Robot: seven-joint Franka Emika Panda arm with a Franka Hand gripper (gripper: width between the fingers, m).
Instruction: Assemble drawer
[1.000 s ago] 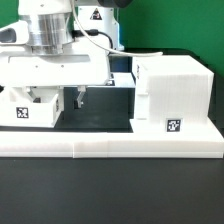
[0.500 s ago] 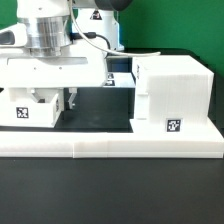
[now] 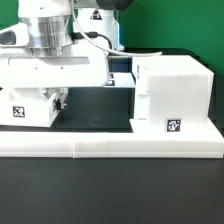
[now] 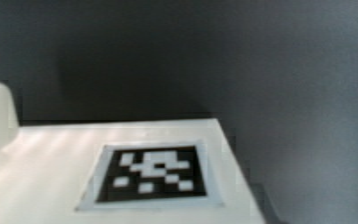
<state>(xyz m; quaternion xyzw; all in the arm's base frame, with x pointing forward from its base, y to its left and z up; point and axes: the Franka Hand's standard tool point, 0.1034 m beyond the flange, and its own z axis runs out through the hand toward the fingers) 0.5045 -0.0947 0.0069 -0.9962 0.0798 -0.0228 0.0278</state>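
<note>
Your big drawer shell (image 3: 172,92) stands on the exterior view's right; the small tagged box (image 3: 30,108) sits on its left, under the claw (image 3: 58,98), whose grip you cannot tell. The box probably handles light, stiff and slick: pinch one side wall, a finger on each side of it.

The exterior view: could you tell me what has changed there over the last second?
The arm's gripper stayed beside the small white tagged plastic box; its fingers, earlier hanging clear, are now hard to see. A grasp cannot be confirmed. The large white boxy plastic shell and the long white rail stayed put.
</note>
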